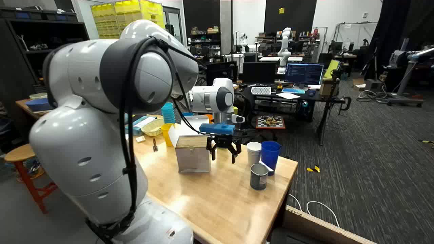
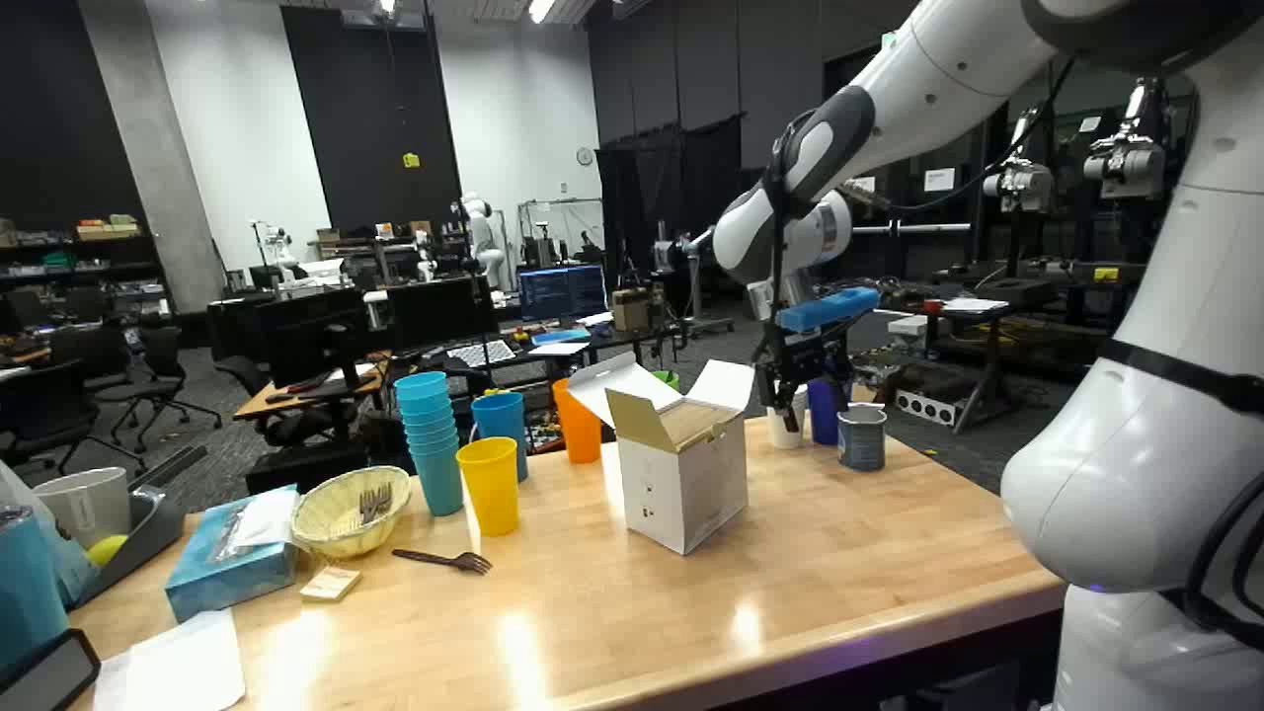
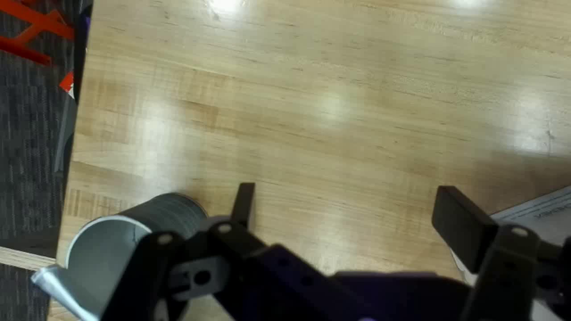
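Wrist view: white box to one side, grey can to the other; gripper hangs between, fingers spread wide, holding nothing. Box flaps raised in both exterior views. Judgement: any lowering wants to be slow, straight, clear of flaps and can. White cups and blue pitcher crowd can on wooden table.

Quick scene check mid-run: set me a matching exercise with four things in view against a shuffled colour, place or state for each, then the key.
Things
1. end effector
2. cardboard box
3. metal can
4. wicker basket

Descriptions
A. gray, upright on the table
B. holding forks
C. open, gripping nothing
D. white, flaps raised

Pairs: 1-C; 2-D; 3-A; 4-B
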